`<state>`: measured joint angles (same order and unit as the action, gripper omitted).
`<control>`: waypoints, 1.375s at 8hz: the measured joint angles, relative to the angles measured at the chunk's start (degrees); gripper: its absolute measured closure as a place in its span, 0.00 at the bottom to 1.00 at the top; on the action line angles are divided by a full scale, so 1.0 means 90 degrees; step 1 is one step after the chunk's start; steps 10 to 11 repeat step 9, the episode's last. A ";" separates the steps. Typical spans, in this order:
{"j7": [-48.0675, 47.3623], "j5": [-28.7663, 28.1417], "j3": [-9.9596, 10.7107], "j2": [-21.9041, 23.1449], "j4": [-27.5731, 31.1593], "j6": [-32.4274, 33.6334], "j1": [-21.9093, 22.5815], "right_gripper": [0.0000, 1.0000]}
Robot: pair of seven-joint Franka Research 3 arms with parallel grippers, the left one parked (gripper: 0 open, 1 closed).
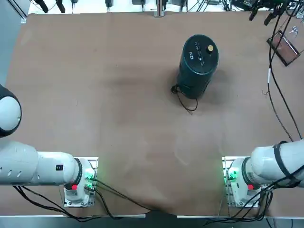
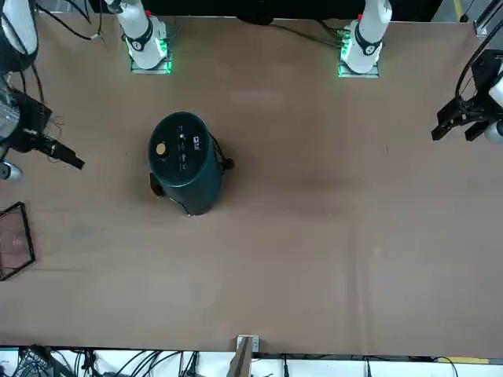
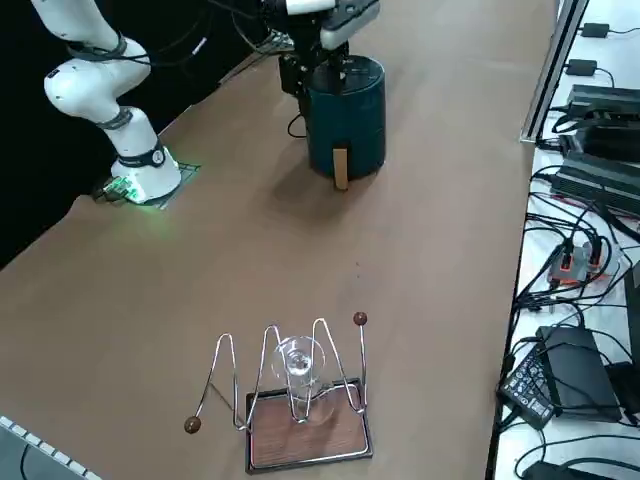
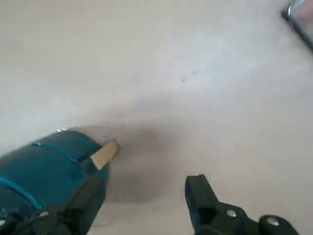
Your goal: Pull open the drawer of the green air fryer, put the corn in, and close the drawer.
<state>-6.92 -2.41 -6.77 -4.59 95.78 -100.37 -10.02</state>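
Air fryer (image 1: 199, 64) upright on the worktop (image 1: 118, 114), dark green, black top, gold knob (image 1: 210, 48), tan handle (image 3: 341, 168) on its side. Right end effector (image 4: 142, 203) above the worktop near the fryer, fingers spread wide, nothing between them.

From my station I see the green air fryer (image 1: 198, 66) upright on the tabletop (image 1: 118, 128), right of its middle and well in from the far edge. Its dark drawer (image 3: 366, 152) sits closed, wooden handle (image 3: 341, 168) jutting out.
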 joint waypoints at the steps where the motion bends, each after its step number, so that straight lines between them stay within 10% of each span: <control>1: 0.0474 0.0119 0.0000 0.0005 -0.0179 0.0105 0.0003 0.00; 3: 0.0863 0.0303 0.0271 0.0039 -0.0331 0.0187 0.0317 0.00; 6: 0.0988 0.0359 0.1356 0.0360 -0.0335 0.0690 0.1509 0.00; 11: 0.1027 0.0365 0.1502 0.0682 -0.0336 0.1042 0.1732 0.00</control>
